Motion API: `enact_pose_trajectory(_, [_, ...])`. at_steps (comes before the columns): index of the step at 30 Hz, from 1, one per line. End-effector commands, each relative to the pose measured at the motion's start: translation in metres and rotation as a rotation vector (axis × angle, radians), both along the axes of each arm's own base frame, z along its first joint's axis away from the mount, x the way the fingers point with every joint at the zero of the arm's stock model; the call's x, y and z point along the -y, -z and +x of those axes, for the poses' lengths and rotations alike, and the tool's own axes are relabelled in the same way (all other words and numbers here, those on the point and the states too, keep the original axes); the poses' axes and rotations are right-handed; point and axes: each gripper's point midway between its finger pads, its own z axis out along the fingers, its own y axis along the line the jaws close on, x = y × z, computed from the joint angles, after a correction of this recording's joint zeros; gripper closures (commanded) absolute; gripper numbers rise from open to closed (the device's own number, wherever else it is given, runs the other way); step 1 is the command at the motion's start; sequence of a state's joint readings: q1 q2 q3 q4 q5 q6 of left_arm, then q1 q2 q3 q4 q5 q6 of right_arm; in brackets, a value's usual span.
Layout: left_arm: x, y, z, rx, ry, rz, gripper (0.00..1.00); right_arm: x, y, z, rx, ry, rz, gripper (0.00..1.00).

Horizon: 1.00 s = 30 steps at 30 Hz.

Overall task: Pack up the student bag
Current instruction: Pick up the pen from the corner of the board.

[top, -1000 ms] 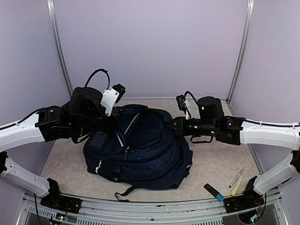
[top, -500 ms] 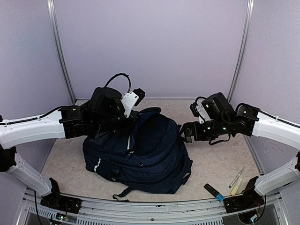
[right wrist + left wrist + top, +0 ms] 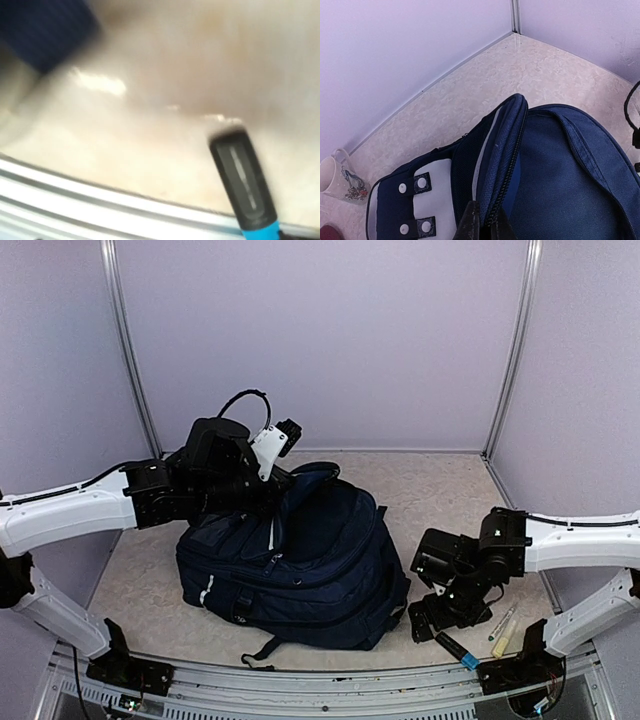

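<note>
Lilac walls [image 3: 320, 340], speckled beige table [image 3: 450, 490]: the student bag [image 3: 300, 560] sits mid-table with my left arm on it.
On my screen the navy bag lies in the middle of the table between the two arms, its top toward the rear wall. My left gripper [image 3: 486, 216] is clamped on the rim of the bag's top opening, right beside the zip. That rim stands raised, with light grey lining showing along it. A white mug [image 3: 335, 175] sits near the foot of the wall, apart from the bag. My right gripper [image 3: 430, 620] hangs low over the near right corner, just above a black marker [image 3: 242, 185] with a blue end. Its wrist view is blurred, but its jaws stand wide open. Two lighter pens [image 3: 503, 625] lie just beside the marker.
</note>
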<state>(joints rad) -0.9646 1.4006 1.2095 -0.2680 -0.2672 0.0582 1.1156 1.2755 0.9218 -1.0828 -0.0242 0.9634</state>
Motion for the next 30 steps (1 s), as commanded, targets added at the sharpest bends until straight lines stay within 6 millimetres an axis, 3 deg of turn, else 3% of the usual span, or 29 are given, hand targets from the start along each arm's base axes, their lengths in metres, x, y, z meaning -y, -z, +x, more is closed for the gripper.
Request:
enact_pose_trajectory(1, [-0.01,-0.037,0.008,0.091,-0.032,-0.097,1.0,0.013,0.031,-0.029,-0.119,0.022,0.013,0.04])
enact_pose_trajectory(7, [-0.003,-0.041,0.001,0.088,0.012,-0.115,1.0,0.04,0.073,-0.034,-0.161,0.066,-0.054,0.06])
enact_pose_trajectory(12, [0.0,-0.043,-0.002,0.096,0.028,-0.115,1.0,0.043,0.078,-0.026,-0.144,0.051,-0.077,0.13])
enact_pose_trajectory(18, [0.004,-0.047,-0.008,0.119,0.038,-0.1,1.0,0.042,0.086,-0.027,-0.177,0.001,-0.115,0.44])
enact_pose_trajectory(23, [0.007,-0.054,-0.015,0.143,0.047,-0.091,1.0,0.034,0.077,-0.015,-0.123,0.002,-0.097,0.64])
enact_pose_trajectory(27, [0.009,-0.055,-0.018,0.153,0.05,-0.075,1.0,0.028,0.057,0.001,-0.046,0.012,-0.084,0.81])
enact_pose_trajectory(30, [0.01,-0.056,-0.02,0.16,0.051,-0.075,1.0,0.03,0.036,0.013,0.025,0.04,-0.075,0.84])
